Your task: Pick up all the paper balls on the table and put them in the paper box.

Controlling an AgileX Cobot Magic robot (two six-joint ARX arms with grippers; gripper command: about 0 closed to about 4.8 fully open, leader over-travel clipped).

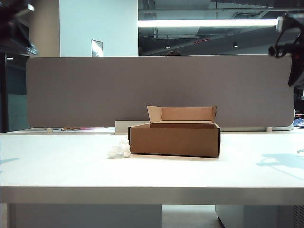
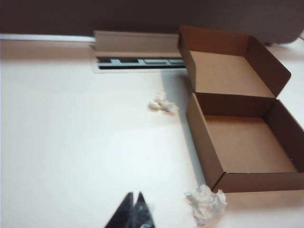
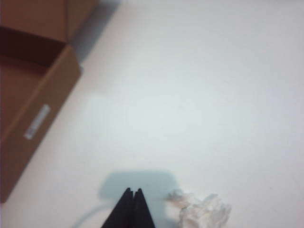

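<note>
The brown paper box (image 1: 175,139) stands open mid-table, its lid flap (image 2: 228,61) tipped back. One paper ball (image 1: 119,149) lies against the box's left front corner. The left wrist view shows that ball (image 2: 205,204) and a second one (image 2: 161,103) farther back beside the box (image 2: 247,142). My left gripper (image 2: 134,194) hovers above the table (image 1: 152,175), shut and empty, a little short of the near ball. My right gripper (image 3: 133,190) is shut and empty too, just beside another paper ball (image 3: 202,211) on the box's (image 3: 28,95) other side. Both arms (image 1: 16,28) (image 1: 289,38) show only at the exterior view's top corners.
A grey divider panel (image 1: 156,90) runs along the back of the table. A low white block (image 1: 130,127) sits behind the box against the panel. The table's thick front edge (image 1: 152,194) is close to the camera.
</note>
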